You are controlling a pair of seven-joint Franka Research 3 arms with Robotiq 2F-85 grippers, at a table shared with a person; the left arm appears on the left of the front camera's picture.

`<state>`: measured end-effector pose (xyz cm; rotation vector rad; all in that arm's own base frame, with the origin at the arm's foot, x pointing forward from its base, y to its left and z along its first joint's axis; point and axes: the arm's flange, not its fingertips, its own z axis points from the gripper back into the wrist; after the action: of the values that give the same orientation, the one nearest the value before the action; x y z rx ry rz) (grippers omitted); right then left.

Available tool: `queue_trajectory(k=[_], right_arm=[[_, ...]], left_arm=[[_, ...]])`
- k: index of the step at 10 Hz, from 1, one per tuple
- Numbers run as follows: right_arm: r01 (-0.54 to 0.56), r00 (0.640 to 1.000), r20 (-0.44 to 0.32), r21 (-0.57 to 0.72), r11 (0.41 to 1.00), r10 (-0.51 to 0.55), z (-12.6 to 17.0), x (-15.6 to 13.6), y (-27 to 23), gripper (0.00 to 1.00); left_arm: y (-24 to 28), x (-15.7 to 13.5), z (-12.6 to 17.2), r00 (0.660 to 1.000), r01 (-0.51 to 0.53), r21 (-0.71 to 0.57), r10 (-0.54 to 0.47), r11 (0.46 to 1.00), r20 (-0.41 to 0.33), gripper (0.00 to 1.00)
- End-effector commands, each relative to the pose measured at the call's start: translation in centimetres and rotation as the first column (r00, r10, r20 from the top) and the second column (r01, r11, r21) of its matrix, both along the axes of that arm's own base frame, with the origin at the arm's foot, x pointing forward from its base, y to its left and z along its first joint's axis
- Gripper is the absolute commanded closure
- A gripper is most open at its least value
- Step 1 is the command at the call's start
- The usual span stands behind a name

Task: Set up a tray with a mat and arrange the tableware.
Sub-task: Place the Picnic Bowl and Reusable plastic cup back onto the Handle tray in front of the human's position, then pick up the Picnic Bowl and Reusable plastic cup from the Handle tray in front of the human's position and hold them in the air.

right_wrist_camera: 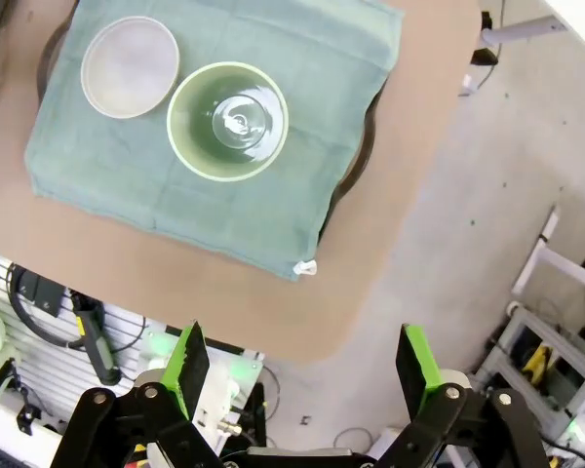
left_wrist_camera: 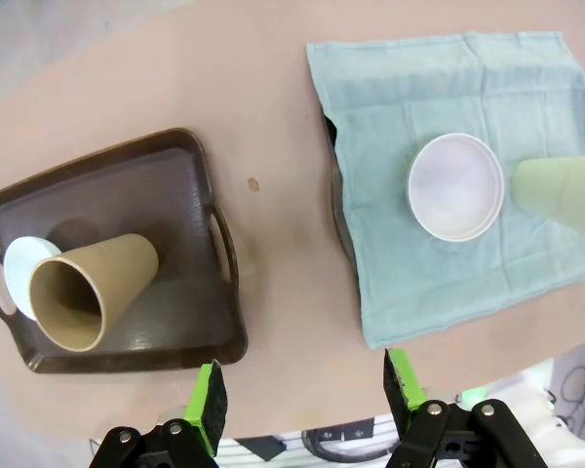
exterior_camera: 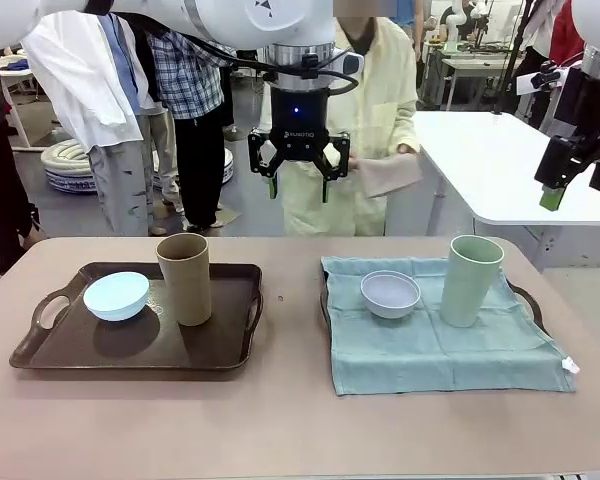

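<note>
Crowded workroom over a grey floor (exterior_camera: 238,120).
A white table (exterior_camera: 500,165) stands behind the right gripper (exterior_camera: 577,185); people (exterior_camera: 180,90) stand beyond the left gripper (exterior_camera: 299,188).

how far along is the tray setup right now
Done: the mat covers the right tray, with the greyish white bowl and pale green cup standing on it. In hand: nothing; the left gripper and right gripper hang open above the table. Possibly left: the pale blue bowl and tan cup sit on the bare brown tray, no mat under them.
</note>
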<state>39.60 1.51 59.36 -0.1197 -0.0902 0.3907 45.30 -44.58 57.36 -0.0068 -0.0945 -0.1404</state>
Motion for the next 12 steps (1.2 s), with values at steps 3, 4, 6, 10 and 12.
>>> queue_trajectory(k=[3,4,6,10,12], right_arm=[[-0.009,1.0,-0.002,0.004,1.0,0.009,-0.11,0.17,-0.05,0.0],[-0.009,1.0,-0.002,0.004,1.0,0.009,-0.11,0.17,-0.05,0.0],[-0.009,1.0,-0.002,0.004,1.0,0.009,-0.11,0.17,-0.05,0.0],[-0.009,1.0,-0.002,0.004,1.0,0.009,-0.11,0.17,-0.05,0.0],[-0.005,1.0,-0.002,0.006,1.0,0.005,-0.07,0.04,0.02,0.0]], left_arm=[[0.2,0.2,0.24,1.0,0.018,-0.01,-0.018,1.0,0.007,0.15],[0.2,0.2,0.24,1.0,0.018,-0.01,-0.018,1.0,0.007,0.15],[0.2,0.2,0.24,1.0,0.018,-0.01,-0.018,1.0,0.007,0.15],[0.2,0.2,0.24,1.0,0.018,-0.01,-0.018,1.0,0.007,0.15],[-0.07,0.09,0.22,1.0,0.001,-0.005,-0.001,1.0,0.003,0.15]])
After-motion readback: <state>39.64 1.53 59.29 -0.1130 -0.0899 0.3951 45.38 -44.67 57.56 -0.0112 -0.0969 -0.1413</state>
